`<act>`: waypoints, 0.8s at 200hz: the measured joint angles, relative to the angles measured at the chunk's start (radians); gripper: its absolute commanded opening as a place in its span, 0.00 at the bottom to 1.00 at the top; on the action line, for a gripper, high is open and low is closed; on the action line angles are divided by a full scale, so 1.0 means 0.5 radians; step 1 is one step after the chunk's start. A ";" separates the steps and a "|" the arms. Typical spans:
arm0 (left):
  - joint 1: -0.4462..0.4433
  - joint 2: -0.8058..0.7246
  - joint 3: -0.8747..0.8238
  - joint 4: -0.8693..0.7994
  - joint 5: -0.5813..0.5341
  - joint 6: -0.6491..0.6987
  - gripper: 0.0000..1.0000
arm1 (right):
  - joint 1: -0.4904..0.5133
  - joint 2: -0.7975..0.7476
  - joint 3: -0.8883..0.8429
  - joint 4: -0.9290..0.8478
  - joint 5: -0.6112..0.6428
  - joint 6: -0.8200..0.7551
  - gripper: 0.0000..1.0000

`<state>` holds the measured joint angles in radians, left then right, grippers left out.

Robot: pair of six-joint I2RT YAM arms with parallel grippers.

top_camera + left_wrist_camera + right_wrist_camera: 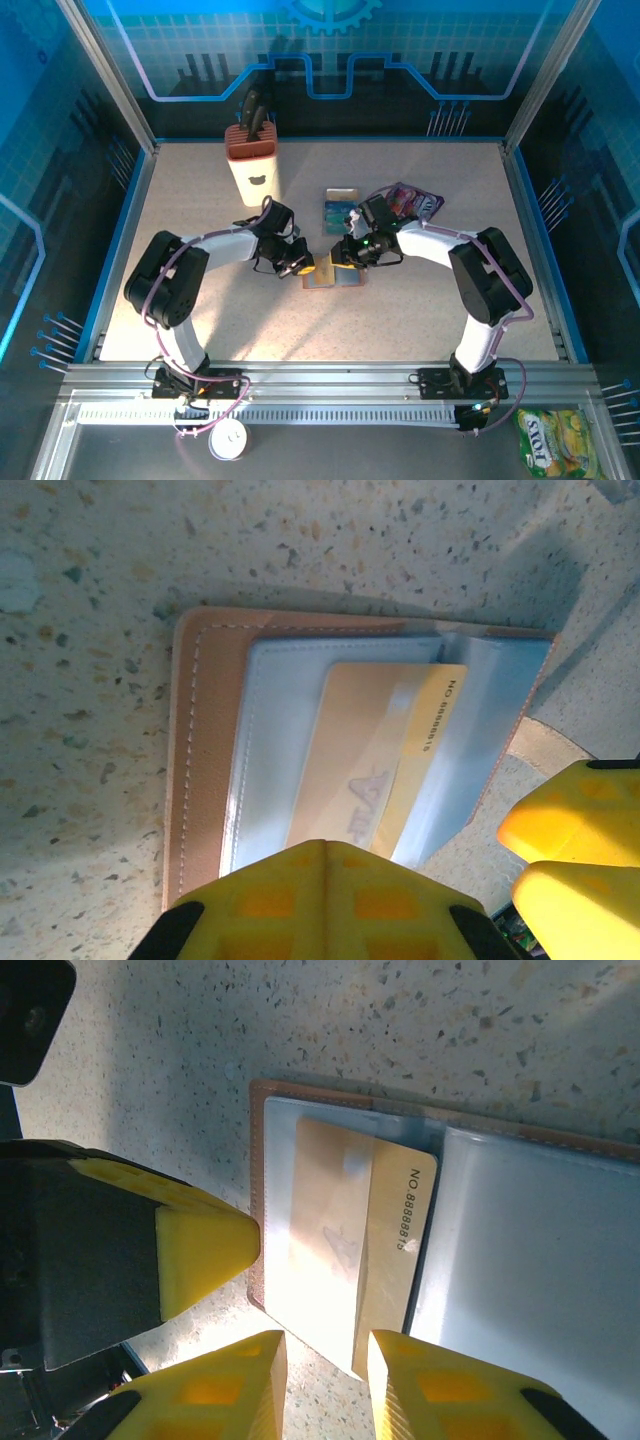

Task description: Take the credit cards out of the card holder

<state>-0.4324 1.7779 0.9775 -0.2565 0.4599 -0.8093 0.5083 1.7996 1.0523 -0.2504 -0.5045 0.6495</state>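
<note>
While the card holder [205, 760] lies open mid-frame, one tan-orange card [350, 760] sits in its blue-grey pocket [285, 710]. Left gripper [325, 848] fingers together at holder's lower edge; right gripper [325, 1342] fingers apart, straddling card's bottom corner.

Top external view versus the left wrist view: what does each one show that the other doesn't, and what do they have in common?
Top external view: the knife block at the back, the purple snack packet, and loose cards lying beyond the grippers. Left wrist view: the tan card tucked partway into a clear pocket, its printed number readable, and the stitching on the card holder. Shared: the open card holder, the left gripper, shut, at its edge, and the right gripper beside it.
</note>
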 measured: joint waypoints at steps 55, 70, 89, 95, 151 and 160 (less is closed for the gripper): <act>-0.005 0.056 -0.005 -0.001 -0.005 0.000 0.05 | 0.002 0.063 -0.011 0.018 -0.009 0.011 0.29; -0.005 0.061 -0.011 -0.001 -0.006 0.000 0.05 | 0.003 0.075 -0.011 0.027 -0.010 0.011 0.29; -0.005 0.067 -0.012 0.012 -0.003 -0.001 0.05 | 0.004 0.091 -0.011 0.033 -0.010 0.011 0.29; -0.005 0.067 -0.012 0.014 -0.003 -0.001 0.05 | 0.004 0.097 -0.011 0.035 -0.010 0.011 0.29; -0.005 0.075 -0.012 0.016 0.001 -0.001 0.05 | 0.004 0.169 -0.011 0.078 -0.024 0.026 0.28; -0.005 0.075 -0.012 0.017 0.001 -0.001 0.05 | 0.004 0.174 -0.014 0.093 -0.038 0.034 0.27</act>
<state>-0.4351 1.8153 0.9714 -0.2481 0.4603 -0.8097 0.5102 1.8866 1.0451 -0.2039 -0.5236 0.6666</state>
